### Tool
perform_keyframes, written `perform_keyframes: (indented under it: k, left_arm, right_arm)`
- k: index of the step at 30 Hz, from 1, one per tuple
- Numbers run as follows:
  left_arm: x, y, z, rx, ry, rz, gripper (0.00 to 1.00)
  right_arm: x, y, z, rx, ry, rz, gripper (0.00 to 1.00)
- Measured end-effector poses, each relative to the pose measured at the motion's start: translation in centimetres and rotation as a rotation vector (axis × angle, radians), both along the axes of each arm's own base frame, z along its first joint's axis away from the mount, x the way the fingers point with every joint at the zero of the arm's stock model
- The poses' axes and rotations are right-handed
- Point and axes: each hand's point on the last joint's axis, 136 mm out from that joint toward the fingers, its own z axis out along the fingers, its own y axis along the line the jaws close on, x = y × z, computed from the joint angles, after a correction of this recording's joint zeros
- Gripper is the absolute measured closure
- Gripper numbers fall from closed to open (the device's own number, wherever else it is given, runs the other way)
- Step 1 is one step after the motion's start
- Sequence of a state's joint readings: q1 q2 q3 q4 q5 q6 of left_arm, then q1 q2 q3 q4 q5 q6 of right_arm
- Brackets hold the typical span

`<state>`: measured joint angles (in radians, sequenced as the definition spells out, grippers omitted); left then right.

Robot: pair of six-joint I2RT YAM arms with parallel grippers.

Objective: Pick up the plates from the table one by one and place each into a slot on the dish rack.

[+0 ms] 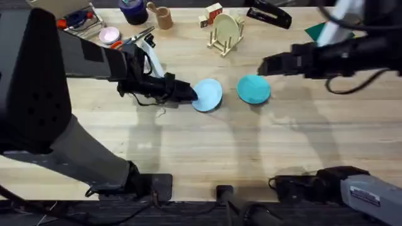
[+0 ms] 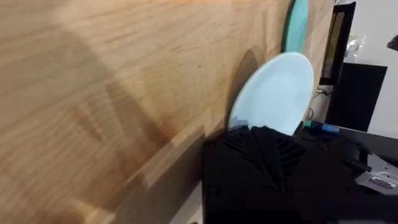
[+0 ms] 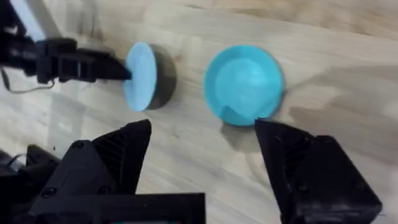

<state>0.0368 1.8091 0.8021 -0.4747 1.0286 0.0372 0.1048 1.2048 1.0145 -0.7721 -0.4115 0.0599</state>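
Plates look small, stiff and slick, best pinched at the rim: the left gripper (image 1: 190, 94) is closed on the edge of the pale blue plate (image 1: 208, 95), tipping it up off the table (image 1: 188, 144). The right gripper (image 3: 202, 149) hangs wide open, holding nothing, above the teal plate (image 1: 254, 89) lying flat beside it.

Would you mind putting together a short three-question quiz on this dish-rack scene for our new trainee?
1. True or false: the left gripper has hold of the pale blue plate by its rim.
2. Which plate lies flat on the table below the right gripper? A) the teal plate B) the cream plate
3. Fill in: the cream plate stands upright in the ____.

Key
1. True; the plate is tipped up on edge in the right wrist view.
2. A
3. dish rack
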Motion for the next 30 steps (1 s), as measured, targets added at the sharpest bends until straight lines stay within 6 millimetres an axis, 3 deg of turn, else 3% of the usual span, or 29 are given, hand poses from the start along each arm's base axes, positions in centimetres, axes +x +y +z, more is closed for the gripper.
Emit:
perform_keyframes:
  k: [14, 26, 30]
  left_arm:
    - [0.0, 0.0, 0.0, 0.000, 0.000, 0.000, 0.957]
    - [0.0, 0.0, 0.0, 0.000, 0.000, 0.000, 0.957]
    - [0.0, 0.0, 0.0, 0.000, 0.001, 0.000, 0.957]
  right_arm:
    - [2.2, 8.8, -5.2, 0.071, 0.082, 0.183, 0.006]
    - [1.4, 13.6, -8.8, 0.142, 0.212, 0.211, 0.010]
    - [1.0, 14.7, -10.1, 0.145, 0.247, 0.217, 0.068]
